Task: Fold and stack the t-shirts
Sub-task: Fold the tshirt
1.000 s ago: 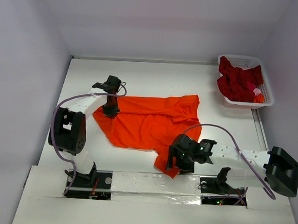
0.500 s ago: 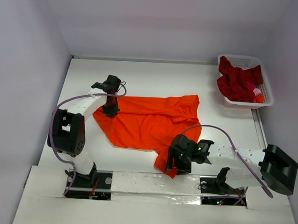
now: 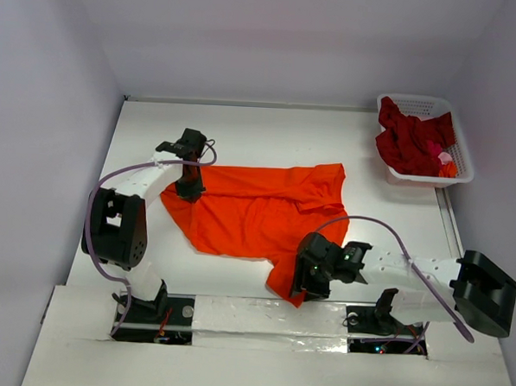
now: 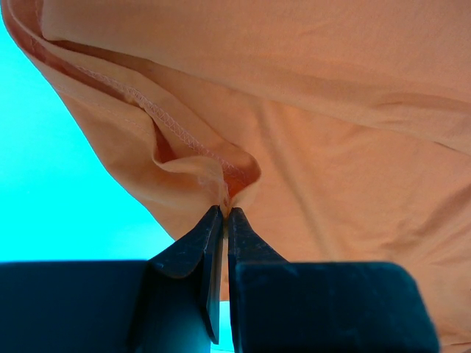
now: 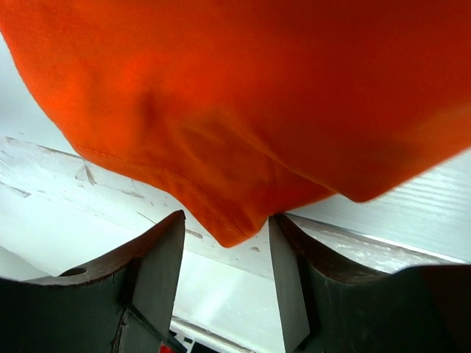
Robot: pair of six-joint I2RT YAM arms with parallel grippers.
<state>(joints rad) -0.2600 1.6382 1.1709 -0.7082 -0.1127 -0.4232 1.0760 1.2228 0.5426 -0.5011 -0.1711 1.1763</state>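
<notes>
The orange t-shirt [image 3: 266, 212] lies spread and rumpled across the middle of the white table [image 3: 244, 127], with one corner trailing toward the near edge. My left gripper [image 4: 224, 209] is clamped on it at the shirt's left end. The two fingers are pressed together, and a puckered fold of stitched hem is pinched at their tips. My right gripper [image 5: 227, 224] sits at the near corner with its fingers apart, one on either side of the pointed tip of cloth. In the wrist view the fabric hangs down into the gap between them, and they are not closed on it. The dark red t-shirt [image 3: 412, 140] is bunched in the white lattice basket [image 3: 418, 103] at the far right of the table, well apart from the orange one. A bit of pink cloth [image 3: 444, 157] shows beside it.
</notes>
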